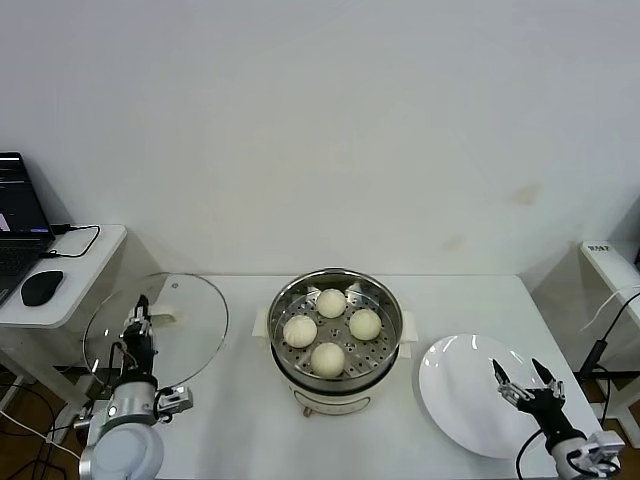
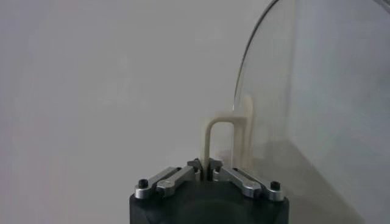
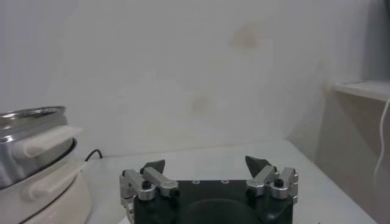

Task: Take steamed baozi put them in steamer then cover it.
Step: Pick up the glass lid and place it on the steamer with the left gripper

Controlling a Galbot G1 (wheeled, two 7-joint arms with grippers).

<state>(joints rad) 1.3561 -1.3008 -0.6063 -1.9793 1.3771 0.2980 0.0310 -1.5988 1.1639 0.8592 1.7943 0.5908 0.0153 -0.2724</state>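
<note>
My left pincer [image 1: 141, 312] is pinched on the cream handle [image 2: 226, 137] of the round glass lid [image 1: 158, 327], holding it tilted at the left edge of the white worktop [image 1: 240, 420], beside the steamer [image 1: 335, 338]. The steamer is a shiny steel pot on a white base with side handles, standing mid-worktop. Four smooth cream-white steamed baozi [image 1: 330, 330] sit apart in a ring on its perforated tray. My right pincer [image 1: 523, 378] hovers spread over the bare white plate [image 1: 460, 395] to the right.
</note>
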